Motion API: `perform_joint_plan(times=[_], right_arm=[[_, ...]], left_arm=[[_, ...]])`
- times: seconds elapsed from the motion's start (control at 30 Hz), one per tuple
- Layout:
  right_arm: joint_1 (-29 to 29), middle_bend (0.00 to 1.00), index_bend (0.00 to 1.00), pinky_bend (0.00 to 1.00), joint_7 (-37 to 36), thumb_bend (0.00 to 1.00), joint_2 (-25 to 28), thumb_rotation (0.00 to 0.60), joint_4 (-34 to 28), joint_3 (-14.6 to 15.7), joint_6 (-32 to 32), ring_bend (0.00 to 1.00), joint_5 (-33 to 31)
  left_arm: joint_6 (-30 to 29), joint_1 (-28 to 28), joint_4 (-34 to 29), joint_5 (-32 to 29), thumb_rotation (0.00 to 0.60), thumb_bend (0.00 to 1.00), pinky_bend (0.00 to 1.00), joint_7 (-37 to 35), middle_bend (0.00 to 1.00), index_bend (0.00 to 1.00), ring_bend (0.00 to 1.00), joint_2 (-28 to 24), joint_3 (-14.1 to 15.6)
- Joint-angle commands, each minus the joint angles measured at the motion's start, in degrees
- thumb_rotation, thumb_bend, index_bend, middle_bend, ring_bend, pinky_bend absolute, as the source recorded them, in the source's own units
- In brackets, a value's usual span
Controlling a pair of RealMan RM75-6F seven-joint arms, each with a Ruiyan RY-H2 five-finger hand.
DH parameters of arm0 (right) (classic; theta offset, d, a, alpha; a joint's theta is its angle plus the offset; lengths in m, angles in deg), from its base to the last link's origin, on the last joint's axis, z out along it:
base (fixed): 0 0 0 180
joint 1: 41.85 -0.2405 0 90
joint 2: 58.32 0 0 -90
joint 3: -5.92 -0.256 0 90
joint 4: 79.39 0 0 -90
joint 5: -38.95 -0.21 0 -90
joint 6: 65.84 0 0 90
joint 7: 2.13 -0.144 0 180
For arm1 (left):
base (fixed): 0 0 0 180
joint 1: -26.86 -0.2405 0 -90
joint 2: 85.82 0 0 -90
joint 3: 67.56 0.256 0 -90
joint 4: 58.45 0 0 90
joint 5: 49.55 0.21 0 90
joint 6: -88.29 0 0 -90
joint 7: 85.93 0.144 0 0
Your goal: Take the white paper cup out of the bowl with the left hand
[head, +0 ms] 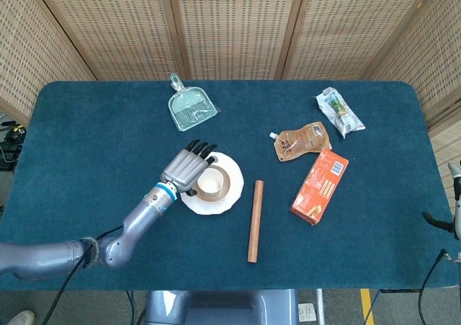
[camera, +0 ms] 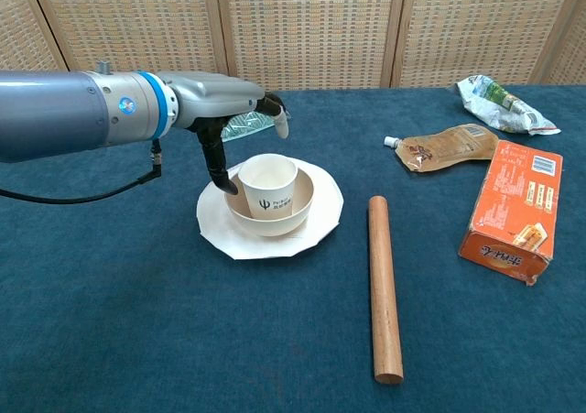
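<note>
The white paper cup (camera: 267, 185) stands upright inside the bowl (camera: 298, 213), which sits on a white plate (camera: 322, 222) near the middle of the blue desk (camera: 137, 312). The left hand (camera: 226, 102) hovers at the cup's left side with fingers apart and nothing held; its thumb (camera: 217, 168) hangs down beside the cup wall while the other fingers reach over the rim, a pose suited to closing around the cup. Whether the thumb touches the cup cannot be told. The cup is not yet lifted. Only an edge of the right hand (head: 455, 217) shows at the frame border (its state cannot be told). A wooden rod (camera: 384, 287) and an orange box (camera: 513, 211) lie well apart to the right.
</note>
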Motion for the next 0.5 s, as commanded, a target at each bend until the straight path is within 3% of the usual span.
perform_joint_plan(times=[0.03, 0.3, 0.5], right_arm=[[0.07, 0.00, 0.00, 0.00, -0.33, 0.09, 0.09, 0.600, 0.08, -0.07, 0.01, 0.00, -0.06], [0.23, 0.00, 0.00, 0.00, -1.10, 0.09, 0.32, 0.600, 0.11, -0.24, -0.34, 0.00, 0.10], [0.41, 0.00, 0.00, 0.00, -1.32, 0.09, 0.37, 0.600, 0.01, -0.34, -1.13, 0.00, 0.51]], left_arm=[[-0.04, 2.55, 1.35, -2.94, 0.600, 0.11, 0.00, 1.46, 0.00, 0.21, 0.00, 1.66, 0.99], [-1.16, 6.22, 2.86, -7.43, 0.600, 0.15, 0.00, 2.56, 0.00, 0.30, 0.00, 3.31, 2.84], [-2.15, 7.38, 2.77, -8.91, 0.600, 0.30, 0.00, 1.90, 0.00, 0.39, 0.00, 3.23, 3.84]])
